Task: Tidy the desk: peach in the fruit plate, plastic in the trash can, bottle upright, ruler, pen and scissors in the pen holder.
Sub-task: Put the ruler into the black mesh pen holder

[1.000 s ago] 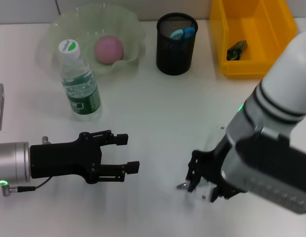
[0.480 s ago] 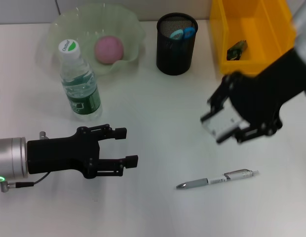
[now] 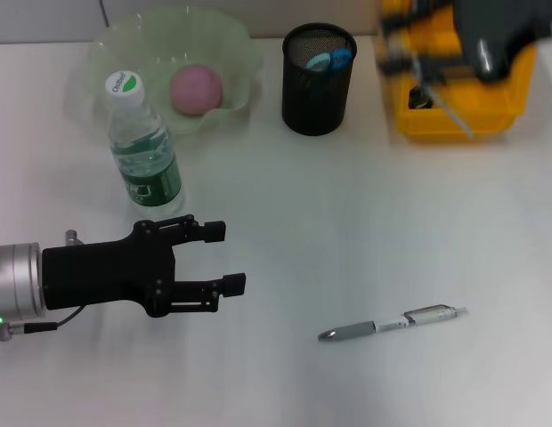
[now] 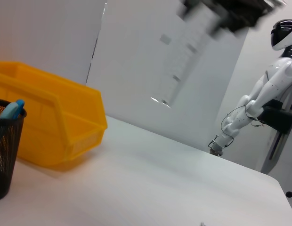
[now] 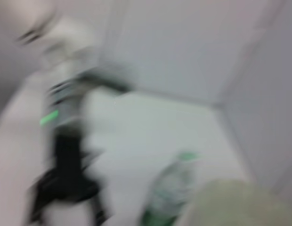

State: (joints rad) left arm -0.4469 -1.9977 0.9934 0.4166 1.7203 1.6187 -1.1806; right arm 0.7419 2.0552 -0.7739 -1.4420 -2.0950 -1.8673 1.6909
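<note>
The pen holder [image 3: 319, 80] stands at the back of the table [image 3: 365, 231]. To its left sits the fruit plate [image 3: 174, 67] with the peach [image 3: 197, 89] in it. The bottle [image 3: 144, 147] stands upright just in front of that plate. Right of the holder sits the bin [image 3: 454, 76]. The pen [image 3: 392, 323] lies well in front of the holder, to its right.

You see the left gripper [image 3: 224, 258] low over the table, its fingers spread apart with nothing between them. The pen [image 3: 392, 323] lies flat on the table [image 3: 347, 222]. The bottle [image 3: 144, 147] stands upright beside the fruit plate [image 3: 236, 53], which holds the peach [image 3: 197, 88]. The right gripper [image 3: 436, 40] is a blur above the yellow bin [image 3: 516, 67].
</note>
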